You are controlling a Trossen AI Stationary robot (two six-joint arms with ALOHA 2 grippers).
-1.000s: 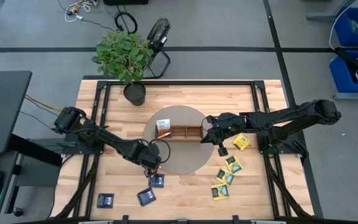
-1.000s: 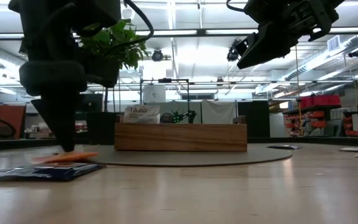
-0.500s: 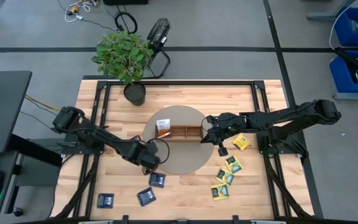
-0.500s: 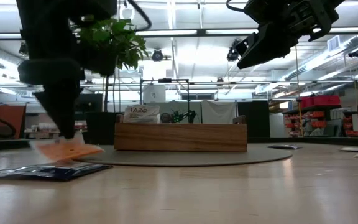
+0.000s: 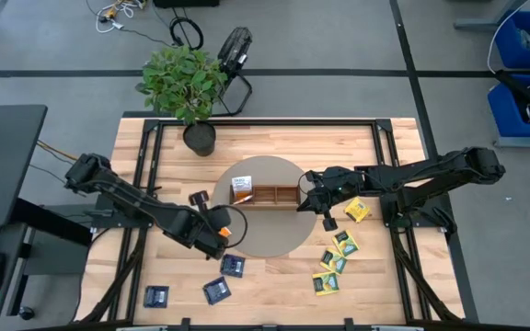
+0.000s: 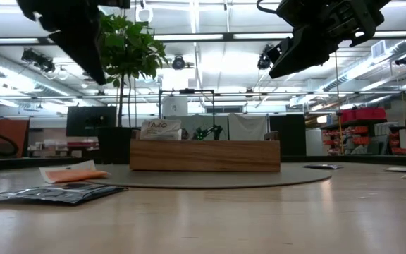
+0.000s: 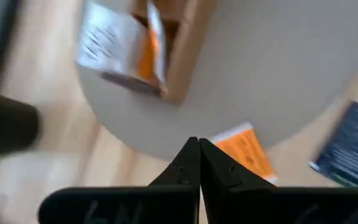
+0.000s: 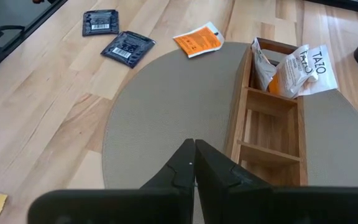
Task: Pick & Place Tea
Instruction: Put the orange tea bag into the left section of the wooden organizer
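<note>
An orange tea packet (image 6: 72,173) lies flat, half on the edge of the round grey mat (image 5: 274,241), touched by nothing. My left gripper (image 7: 197,148) hangs shut and empty well above it (image 6: 96,70). The wooden tray (image 5: 267,194) stands on the mat, with orange-and-white packets (image 8: 291,65) in its left compartment. My right gripper (image 8: 192,148) hovers shut over the mat, just off the tray's right end (image 5: 304,200). Dark blue tea packets (image 5: 233,267) lie near the front left, yellow-green ones (image 5: 337,259) at the front right.
A potted plant (image 5: 191,87) stands at the table's far edge, left of centre. More dark blue packets (image 5: 216,291) (image 5: 156,296) lie at the near left, and one yellow-green packet (image 5: 357,210) lies under the right arm. The tray's middle and right compartments (image 8: 269,134) hold nothing.
My left gripper has risen steeply from the orange packet and rolled, staying shut. The packet came up a little at one edge with the fingertips, then dropped back and now lies flat at the mat's edge.
</note>
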